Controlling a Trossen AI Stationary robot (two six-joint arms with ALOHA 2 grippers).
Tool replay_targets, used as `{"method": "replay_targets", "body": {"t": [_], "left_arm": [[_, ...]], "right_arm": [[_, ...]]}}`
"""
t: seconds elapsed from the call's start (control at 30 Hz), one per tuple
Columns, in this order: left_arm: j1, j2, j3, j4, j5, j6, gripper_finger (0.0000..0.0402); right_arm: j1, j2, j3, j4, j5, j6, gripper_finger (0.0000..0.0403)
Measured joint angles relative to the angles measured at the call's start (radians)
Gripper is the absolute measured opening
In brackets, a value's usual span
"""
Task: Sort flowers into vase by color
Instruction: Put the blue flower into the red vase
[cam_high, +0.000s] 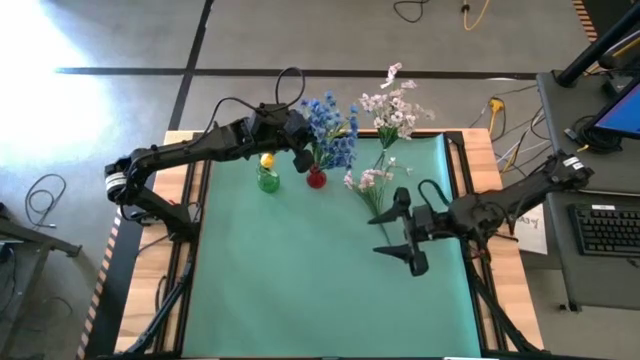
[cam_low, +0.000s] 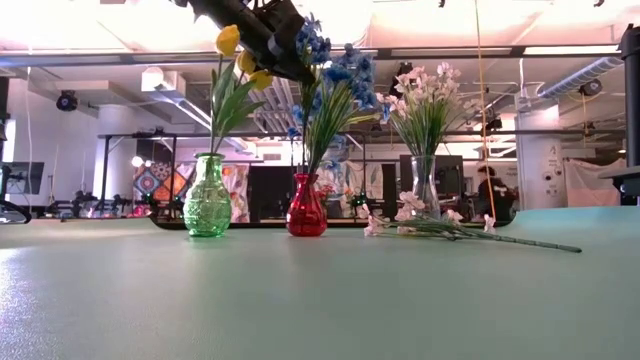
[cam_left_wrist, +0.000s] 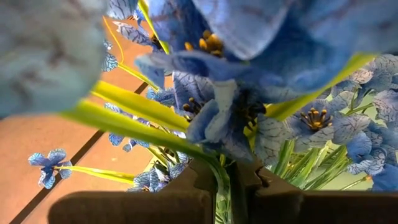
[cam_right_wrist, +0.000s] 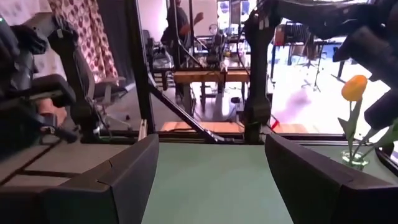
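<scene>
Three small glass vases in a row at the far side of the green table mat (cam_high: 300, 290): a ribbed green glass vase (cam_low: 207, 208) with yellow tulip-like buds (cam_low: 229, 39), a red glass vase (cam_low: 306, 211) with clustered blue blossoms (cam_low: 345, 75), a clear glass vase (cam_low: 425, 187) with pale pink-white blossom sprays (cam_low: 425, 88). One colour per vase, evidently the sorting rule. Left gripper (cam_high: 302, 158) above the red vase, fingers clamped shut on a green stem (cam_left_wrist: 222, 186) of a blue flower, blue petals filling the left wrist view; probably held there to lower that stem into the red vase among its own colour. One more pink-white spray (cam_low: 430, 228) lying flat on the mat in front of the clear vase, apart from it, not yet sorted; likely left there as the next thing to lift. Right gripper (cam_high: 410, 235) high over the mat just beside that loose spray, jaws standing wide and holding nothing, seemingly placed for that pick. Count: three vases, two grippers, one loose spray on the mat; at least two yellow buds visible from table height; blue blossoms and pink-white blossoms in the vases too crowded to number.
</scene>
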Motion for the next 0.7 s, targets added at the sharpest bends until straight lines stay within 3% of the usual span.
{"method": "replay_targets", "body": {"t": [0.7], "left_arm": [[0.000, 0.026, -0.003, 0.030, 0.001, 0.021, 0.0000]], "right_arm": [[0.000, 0.021, 0.000, -0.079, 0.002, 0.052, 0.0288]]}}
